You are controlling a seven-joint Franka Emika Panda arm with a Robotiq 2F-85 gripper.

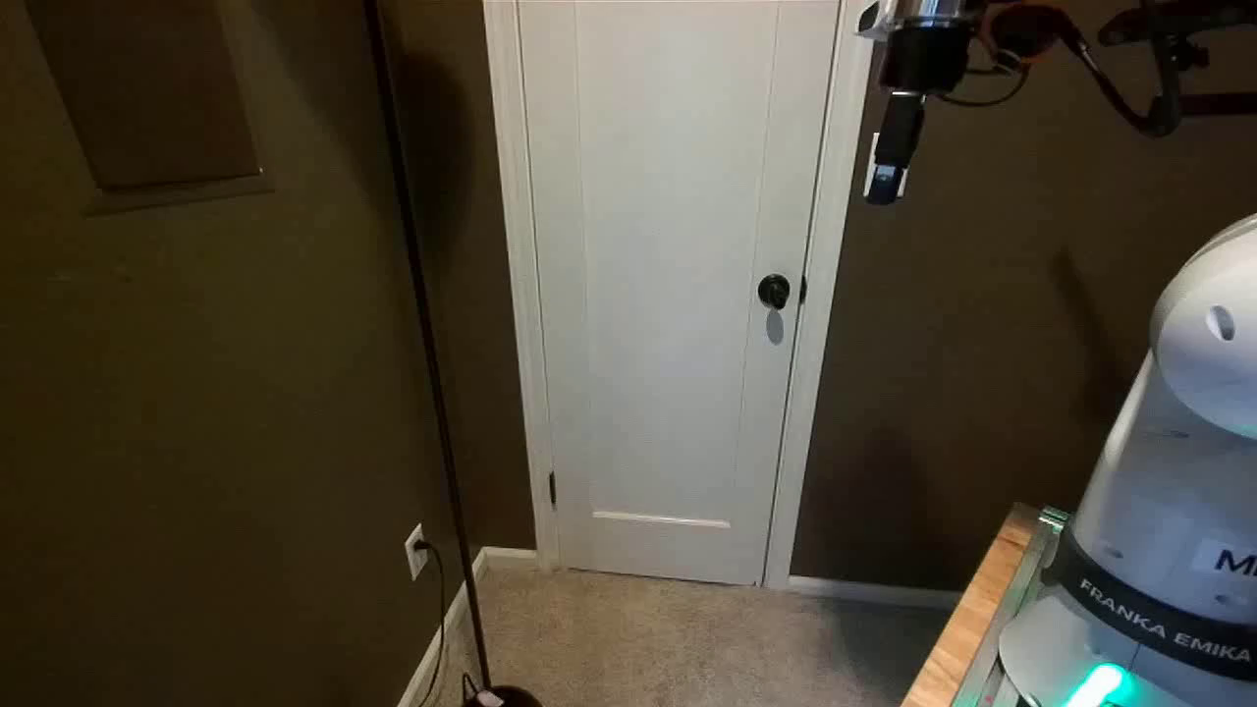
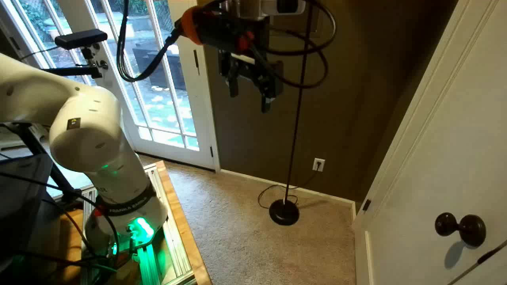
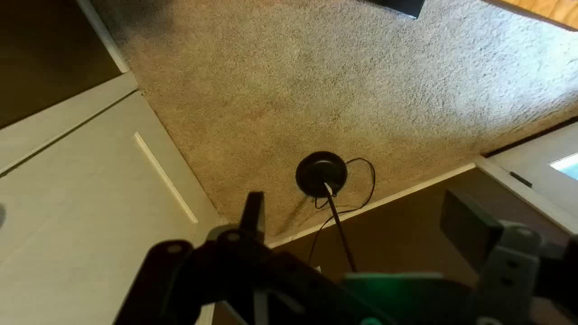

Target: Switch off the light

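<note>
End effector [image 2: 250, 101], two fingers [image 2: 233, 88] apart, one lampstand [image 3: 321, 174]

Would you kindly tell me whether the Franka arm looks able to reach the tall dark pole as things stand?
Probably yes: the gripper is open, and in the wrist view nothing visible stands between it and the pole, though the distance is unclear.

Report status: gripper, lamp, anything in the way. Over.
Gripper open, nothing held. Lamp standing, plugged in; top out of view, can't tell if lit. White wall plate partly hidden behind gripper in an exterior view.
</note>
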